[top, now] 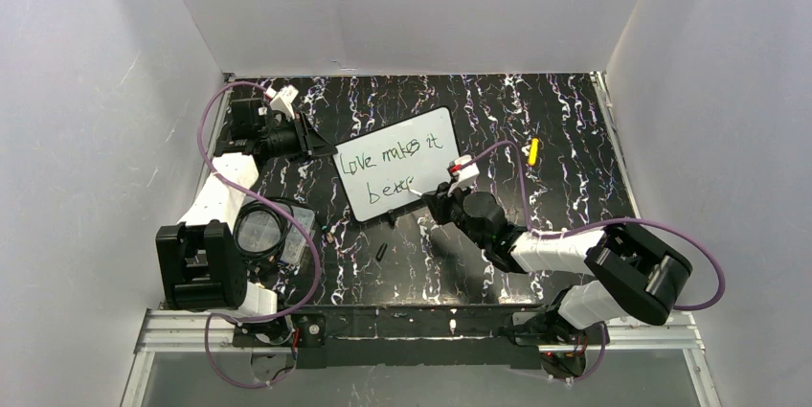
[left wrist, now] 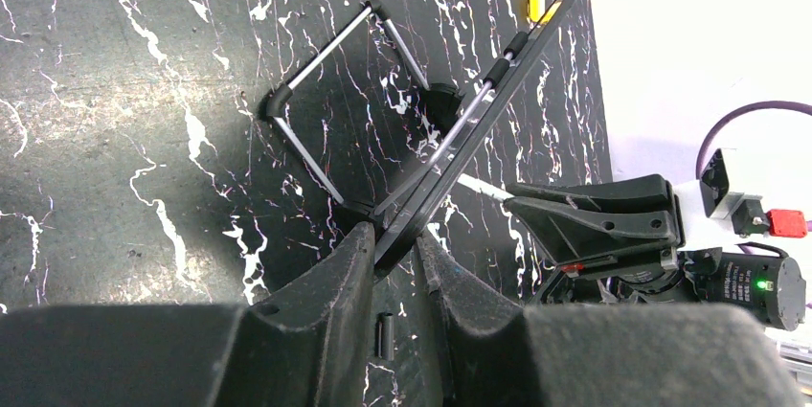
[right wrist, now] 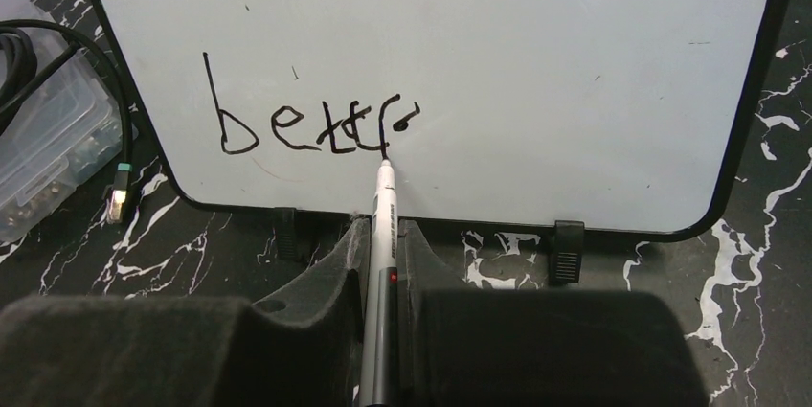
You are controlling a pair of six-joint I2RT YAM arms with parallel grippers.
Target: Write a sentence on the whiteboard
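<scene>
At the right wrist, right fingers [right wrist: 326, 273] pinch a pen [right wrist: 384, 220] touching the whiteboard [right wrist: 536, 91]; left wrist view shows left fingers [left wrist: 337, 284] clamping its rim.

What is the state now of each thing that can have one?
whiteboard: written on, one edge clamped
pen: uncapped, tip touching the whiteboard
left gripper: shut on the whiteboard
right gripper: shut on the pen
yellow object: lying loose, apart from the whiteboard

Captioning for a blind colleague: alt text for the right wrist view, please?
The right gripper holds a white pen with its tip on the whiteboard, at the second "e" of an unfinished handwritten "better". The board's black clip feet rest on a black marbled table; a clear plastic box sits at left.
</scene>
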